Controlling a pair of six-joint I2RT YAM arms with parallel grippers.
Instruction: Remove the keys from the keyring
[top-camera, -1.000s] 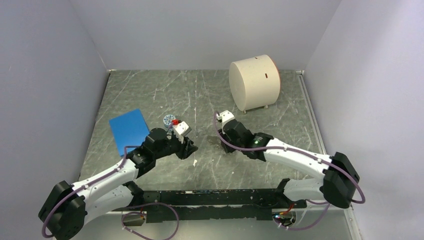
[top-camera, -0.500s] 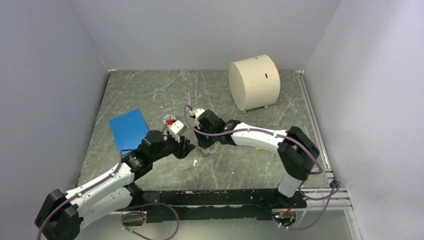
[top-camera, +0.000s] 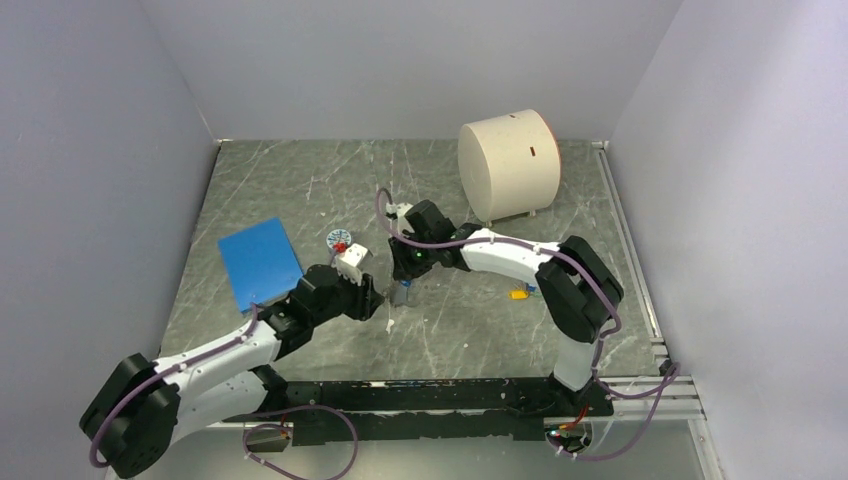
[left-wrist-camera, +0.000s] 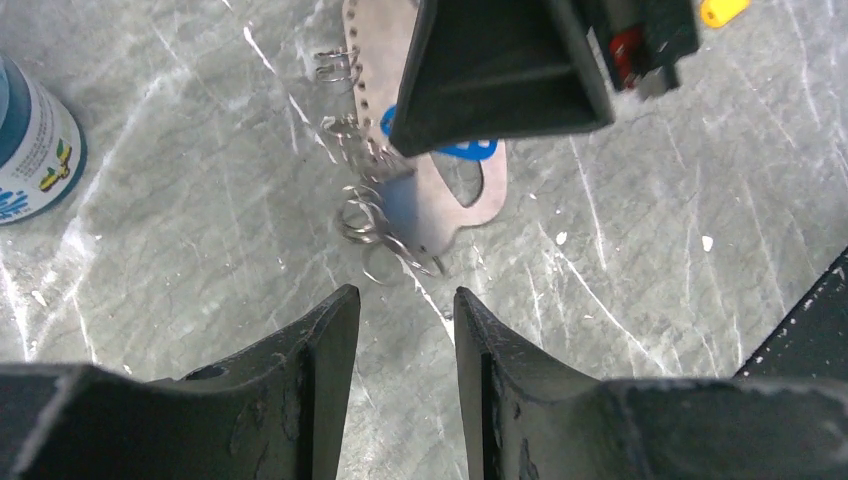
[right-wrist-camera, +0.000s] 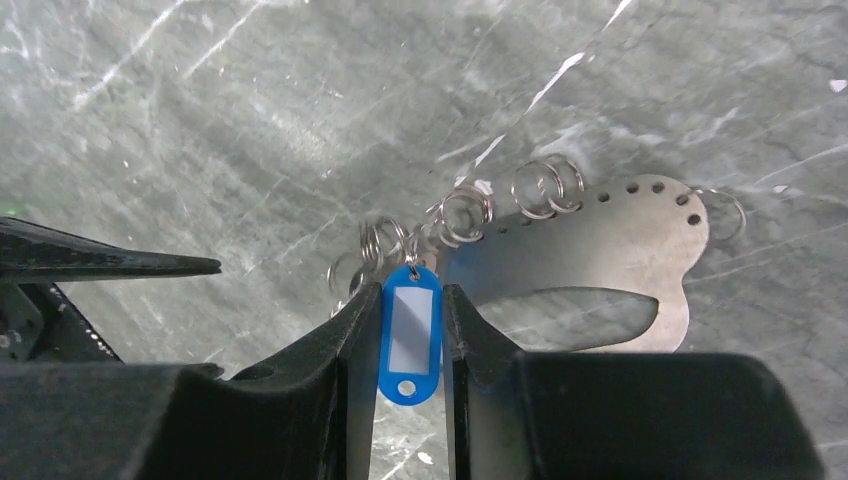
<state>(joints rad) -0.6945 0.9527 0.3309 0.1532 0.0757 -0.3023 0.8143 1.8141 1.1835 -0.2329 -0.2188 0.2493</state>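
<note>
The keyring is a flat grey metal plate (right-wrist-camera: 600, 250) with an oval cut-out and a row of holes that carry small wire rings (right-wrist-camera: 545, 185). It lies on the table and also shows in the left wrist view (left-wrist-camera: 440, 205). My right gripper (right-wrist-camera: 412, 290) is shut on the blue key (right-wrist-camera: 410, 335), a blue plastic tag still hooked to a ring. My left gripper (left-wrist-camera: 400, 295) is open and empty, just short of the plate's ring side. A yellow key (top-camera: 518, 294) lies loose on the table to the right. No green key shows.
A small round blue-patterned jar (top-camera: 338, 240) stands behind the left gripper, also in the left wrist view (left-wrist-camera: 30, 150). A flat blue square pad (top-camera: 260, 262) lies to the left. A large cream cylinder (top-camera: 508, 165) stands at the back right.
My right arm has swung left, from mid-table to just in front of the left gripper. The yellow key now lies uncovered on the near side of the right arm. The left arm has shifted only slightly.
</note>
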